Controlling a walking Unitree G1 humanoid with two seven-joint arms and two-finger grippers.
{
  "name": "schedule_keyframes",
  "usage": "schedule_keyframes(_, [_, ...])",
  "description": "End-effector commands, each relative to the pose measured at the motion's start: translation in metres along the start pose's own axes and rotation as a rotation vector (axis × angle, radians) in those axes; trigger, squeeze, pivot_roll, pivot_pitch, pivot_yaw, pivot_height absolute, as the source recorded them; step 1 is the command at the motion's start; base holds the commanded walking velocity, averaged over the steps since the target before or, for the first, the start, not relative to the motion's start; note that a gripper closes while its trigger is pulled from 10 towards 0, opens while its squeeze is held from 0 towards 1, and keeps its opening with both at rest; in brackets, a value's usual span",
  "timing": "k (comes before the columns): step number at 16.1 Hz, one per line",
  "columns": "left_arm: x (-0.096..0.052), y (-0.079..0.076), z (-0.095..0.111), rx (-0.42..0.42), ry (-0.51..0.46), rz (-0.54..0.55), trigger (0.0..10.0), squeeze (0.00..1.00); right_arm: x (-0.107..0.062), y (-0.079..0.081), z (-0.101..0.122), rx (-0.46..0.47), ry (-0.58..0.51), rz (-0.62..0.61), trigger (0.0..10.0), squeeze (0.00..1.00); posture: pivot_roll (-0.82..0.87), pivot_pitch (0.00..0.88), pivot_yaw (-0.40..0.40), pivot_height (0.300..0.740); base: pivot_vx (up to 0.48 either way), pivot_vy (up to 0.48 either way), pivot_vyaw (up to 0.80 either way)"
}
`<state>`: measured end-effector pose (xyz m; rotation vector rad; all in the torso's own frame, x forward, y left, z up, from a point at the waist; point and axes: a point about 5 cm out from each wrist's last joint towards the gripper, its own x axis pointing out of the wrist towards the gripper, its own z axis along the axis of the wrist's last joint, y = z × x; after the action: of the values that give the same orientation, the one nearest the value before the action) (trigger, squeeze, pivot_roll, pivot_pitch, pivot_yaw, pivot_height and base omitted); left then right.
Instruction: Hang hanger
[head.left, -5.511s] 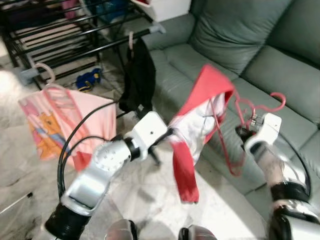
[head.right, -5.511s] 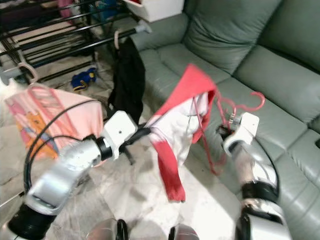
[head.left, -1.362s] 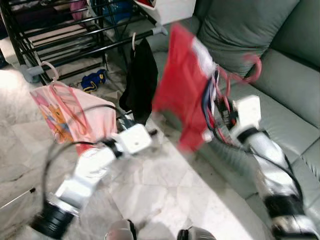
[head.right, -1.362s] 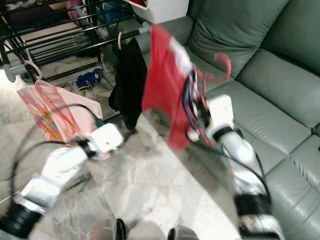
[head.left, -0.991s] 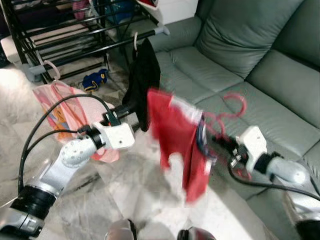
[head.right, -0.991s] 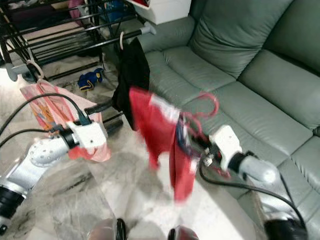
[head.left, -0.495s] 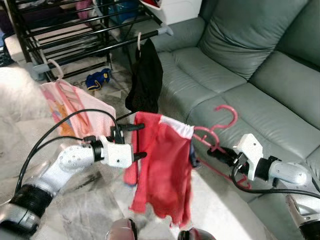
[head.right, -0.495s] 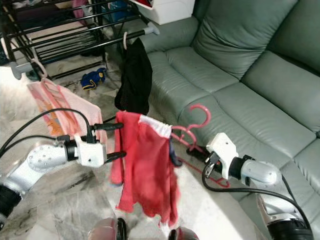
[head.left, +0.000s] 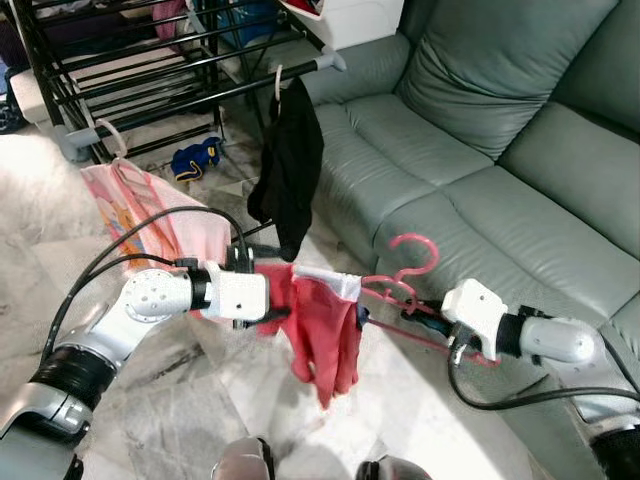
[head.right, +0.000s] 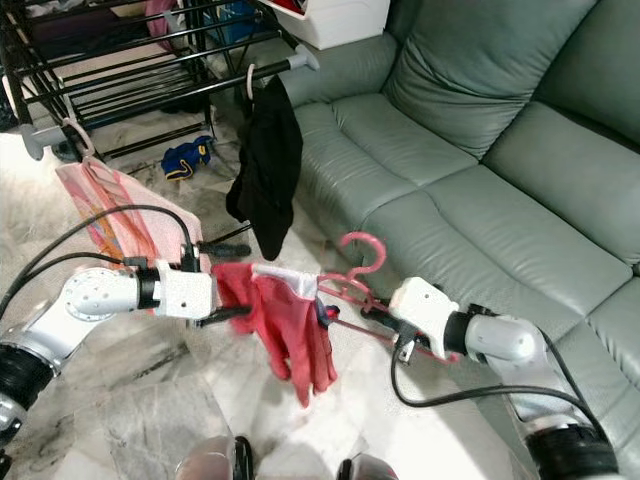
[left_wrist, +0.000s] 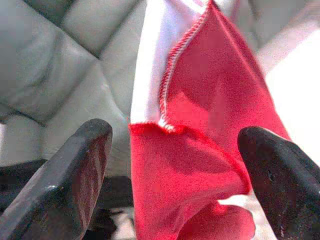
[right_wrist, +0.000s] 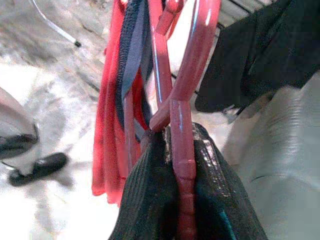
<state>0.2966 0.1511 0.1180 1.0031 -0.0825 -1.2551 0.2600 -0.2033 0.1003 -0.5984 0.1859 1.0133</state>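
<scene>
**Pink hanger with red garment, held before the grey sofa**

Item: pink plastic hanger (head.left: 405, 283), hook curled upward, stem ribbed, lying roughly level in front of the grey sofa (head.left: 470, 140) seat edge. A dark blue strap runs along its frame in the right wrist view.

Load: red garment (head.left: 318, 325) with a white band stitched in red at its upper edge, draped off the hanger end farthest from the sofa and hanging in limp folds above the marble floor (head.left: 180, 400).

Right gripper (right_wrist: 181, 165): black fingers pressed together on the hanger's stem, just below the hook, close to the sofa front.

Left gripper (left_wrist: 175, 150): fingers (left_wrist: 80, 170) spread wide, the red cloth hanging between them; whether they touch the cloth cannot be told. It sits on the garment's side away from the sofa.

Surroundings: black drying rack (head.left: 140, 70) beside the sofa's arm, carrying a black garment (head.left: 288, 165) on a pale hanger and a pink printed garment (head.left: 150, 215) further from the sofa. Blue object (head.left: 195, 158) on the floor beneath the rack.
</scene>
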Motion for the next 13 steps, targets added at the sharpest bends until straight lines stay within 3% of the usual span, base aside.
schedule_keyframes(1, [0.004, 0.002, 0.001, -0.001, 0.002, -0.036, 5.4, 0.0, 0.003, -0.004, 0.007, -0.05, -0.023, -0.016, 10.0, 0.0, 0.0, 0.06, 0.037, 0.74, 0.0, 0.0, 0.0])
schedule_keyframes(3, [0.009, 0.001, 0.001, -0.008, 0.013, -0.07, 0.0, 0.0, 0.006, -0.003, 0.007, -0.102, -0.018, -0.003, 10.0, 0.0, 0.0, 0.059, 0.039, 0.74, 0.0, 0.0, 0.0])
schedule_keyframes(8, [0.017, 0.008, -0.002, -0.045, 0.029, -0.068, 0.0, 0.0, 0.012, 0.0, 0.008, -0.151, -0.029, 0.0, 10.0, 0.0, -0.01, 0.052, 0.044, 0.74, 0.0, 0.0, 0.0])
schedule_keyframes(13, [0.02, 0.004, -0.005, -0.062, 0.045, -0.122, 0.0, 0.0, 0.017, 0.001, 0.009, -0.18, -0.033, 0.014, 10.0, 0.0, -0.01, 0.05, 0.037, 0.74, 0.0, 0.0, 0.0])
